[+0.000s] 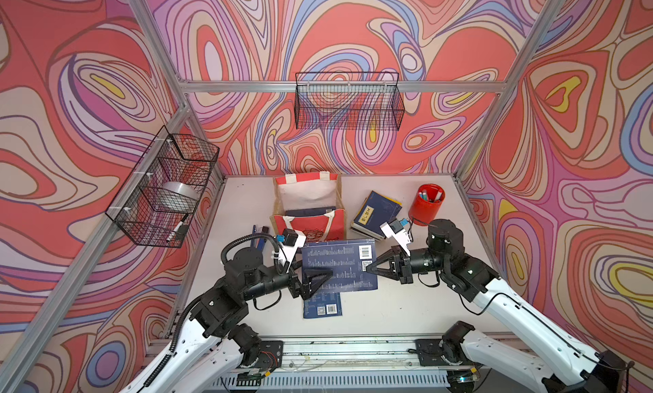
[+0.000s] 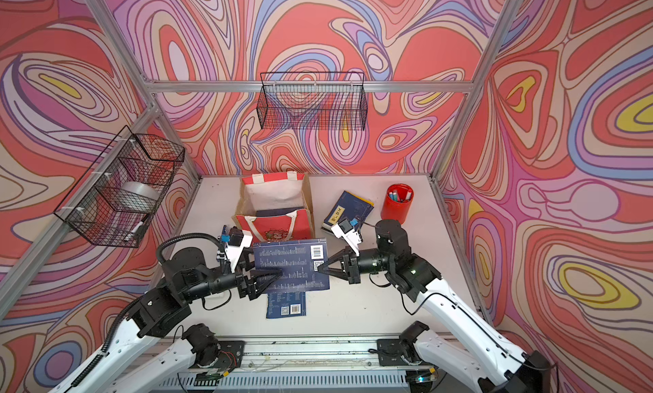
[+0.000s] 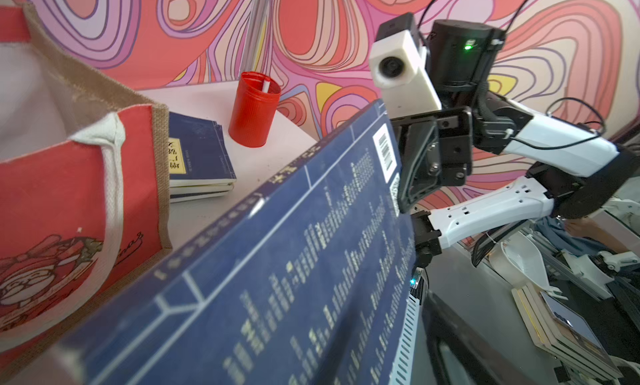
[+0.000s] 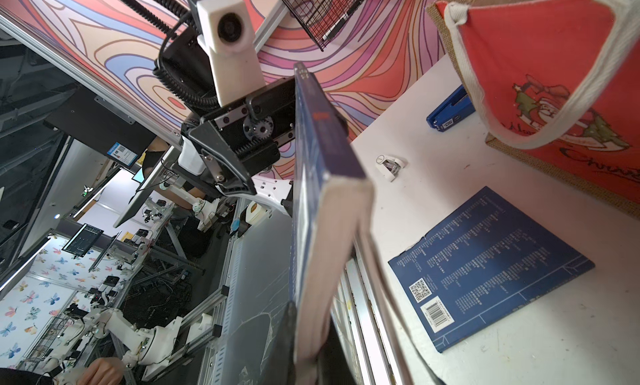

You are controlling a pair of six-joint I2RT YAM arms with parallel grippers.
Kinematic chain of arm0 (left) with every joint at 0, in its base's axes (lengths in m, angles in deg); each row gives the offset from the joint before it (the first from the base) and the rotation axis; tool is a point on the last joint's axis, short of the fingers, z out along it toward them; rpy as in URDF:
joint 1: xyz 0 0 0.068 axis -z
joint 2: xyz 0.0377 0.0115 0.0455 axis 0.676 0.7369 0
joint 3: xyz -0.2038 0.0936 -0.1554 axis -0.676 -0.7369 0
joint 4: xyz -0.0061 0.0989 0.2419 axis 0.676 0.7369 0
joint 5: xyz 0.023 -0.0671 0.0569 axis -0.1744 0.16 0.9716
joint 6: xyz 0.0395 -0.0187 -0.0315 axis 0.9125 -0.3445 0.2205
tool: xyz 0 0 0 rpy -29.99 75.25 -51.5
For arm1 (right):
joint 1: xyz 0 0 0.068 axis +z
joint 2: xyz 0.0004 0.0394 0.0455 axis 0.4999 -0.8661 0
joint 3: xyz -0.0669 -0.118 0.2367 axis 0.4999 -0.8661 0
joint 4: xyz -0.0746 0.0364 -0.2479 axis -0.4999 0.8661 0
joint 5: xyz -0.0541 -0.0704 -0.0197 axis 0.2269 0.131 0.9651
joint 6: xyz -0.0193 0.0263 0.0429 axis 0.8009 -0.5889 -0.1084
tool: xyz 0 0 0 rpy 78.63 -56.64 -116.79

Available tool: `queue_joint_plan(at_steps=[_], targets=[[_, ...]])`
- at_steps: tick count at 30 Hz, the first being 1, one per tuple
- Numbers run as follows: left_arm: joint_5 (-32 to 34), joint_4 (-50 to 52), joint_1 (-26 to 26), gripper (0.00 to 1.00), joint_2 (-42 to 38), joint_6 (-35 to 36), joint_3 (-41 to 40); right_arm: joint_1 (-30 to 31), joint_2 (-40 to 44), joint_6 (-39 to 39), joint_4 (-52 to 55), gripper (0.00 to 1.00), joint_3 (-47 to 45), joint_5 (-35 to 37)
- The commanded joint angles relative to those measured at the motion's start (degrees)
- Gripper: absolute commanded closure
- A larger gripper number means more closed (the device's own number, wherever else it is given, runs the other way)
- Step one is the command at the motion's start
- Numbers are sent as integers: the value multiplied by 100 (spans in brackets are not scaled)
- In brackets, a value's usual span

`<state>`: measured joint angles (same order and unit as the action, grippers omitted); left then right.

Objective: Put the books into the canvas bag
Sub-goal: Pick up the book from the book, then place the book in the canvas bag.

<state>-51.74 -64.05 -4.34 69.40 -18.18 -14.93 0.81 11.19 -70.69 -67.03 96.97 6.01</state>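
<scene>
- At the back of the table, the canvas bag (image 1: 325, 228) stands open, with one navy book (image 1: 309, 212) lying inside.
- Just in front of it, the held book (image 1: 339, 267) hangs level in the air, back cover up.
- The right gripper (image 1: 369, 267) is pinched tight on its barcode edge. The left gripper (image 1: 327, 274) has its fingers apart around the other edge.
- To do this well, close the left gripper on its edge, let go with the right, and carry the book to the bag with the left alone.
- Still waiting are the stack of books (image 1: 378, 211) and the flat book (image 1: 322, 305).

the held book (image 1: 339, 264) hides part of the lying book (image 1: 322, 304) beneath.
</scene>
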Motion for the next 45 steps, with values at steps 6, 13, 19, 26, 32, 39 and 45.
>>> queue_joint_plan(at_steps=[6,13,19,26,32,39,45], targets=[[-966,-355,-14,69,241,-166,23,-201,-159,-95,-710,100,217,-450],[-252,-25,-11,100,47,-61,122,-296,-277,56,-688,100,300,-340],[2501,1237,-9,100,-333,159,744,-491,-417,192,-349,65,584,1085],[4222,2169,-6,100,330,657,2444,-527,-1549,305,782,28,2173,2995],[4601,2759,-61,100,1649,1215,4093,-519,-2903,333,1331,16,3530,3700],[3605,2976,-788,100,2821,1239,5152,-416,-3829,557,1484,15,4142,4311],[2056,3388,-1789,100,3759,916,5726,-227,-4065,730,1619,12,4492,4473]])
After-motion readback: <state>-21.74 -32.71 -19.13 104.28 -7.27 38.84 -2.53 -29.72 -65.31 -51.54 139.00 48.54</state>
